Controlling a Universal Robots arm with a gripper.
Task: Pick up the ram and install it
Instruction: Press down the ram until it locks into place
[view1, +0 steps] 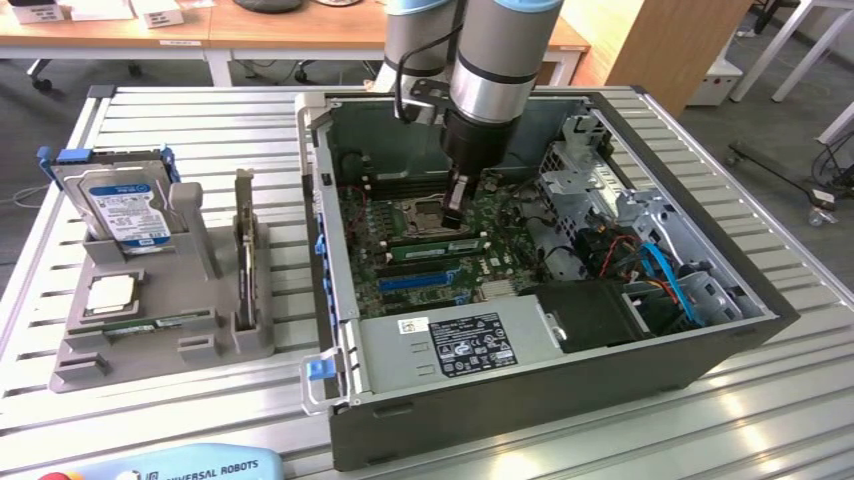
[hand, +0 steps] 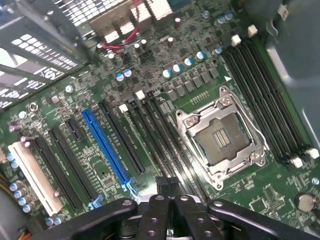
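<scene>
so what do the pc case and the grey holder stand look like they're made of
PC case: looks like painted sheet metal, matte dark grey, with thin folded edges. Grey holder stand: probably moulded or printed plastic, dull uniform grey with chunky rounded slots.

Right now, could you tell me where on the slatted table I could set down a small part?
The slatted table is bare between the grey parts holder and the desks behind, and in a narrow strip between the holder and the teach pendant. It is crowded inside the computer case, where the end effector is down over the motherboard.
</scene>
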